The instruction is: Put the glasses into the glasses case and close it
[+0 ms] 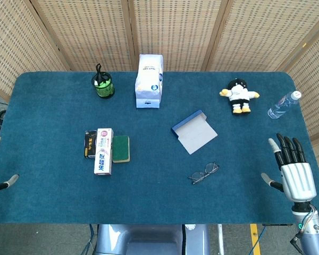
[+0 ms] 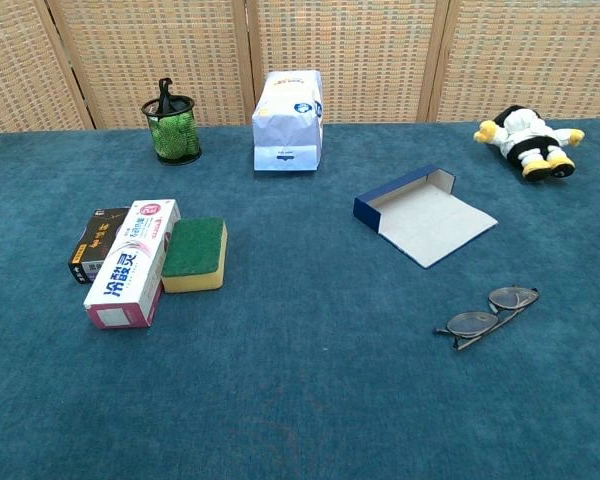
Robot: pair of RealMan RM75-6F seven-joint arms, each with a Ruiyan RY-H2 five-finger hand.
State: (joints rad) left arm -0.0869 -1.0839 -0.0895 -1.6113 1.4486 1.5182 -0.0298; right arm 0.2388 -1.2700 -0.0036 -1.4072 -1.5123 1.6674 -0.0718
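The folded dark-framed glasses lie on the blue cloth, right of centre near the front. Behind them the blue glasses case lies open, its grey lid flap spread flat toward the front right. My right hand hovers at the table's right edge, fingers straight and apart, holding nothing, well to the right of the glasses. Only fingertips of my left hand show at the left edge, spread and empty. The chest view shows neither hand.
A toothpaste box, green sponge and small black box sit left of centre. At the back stand a mesh cup and a white bag. A plush toy and a water bottle lie far right.
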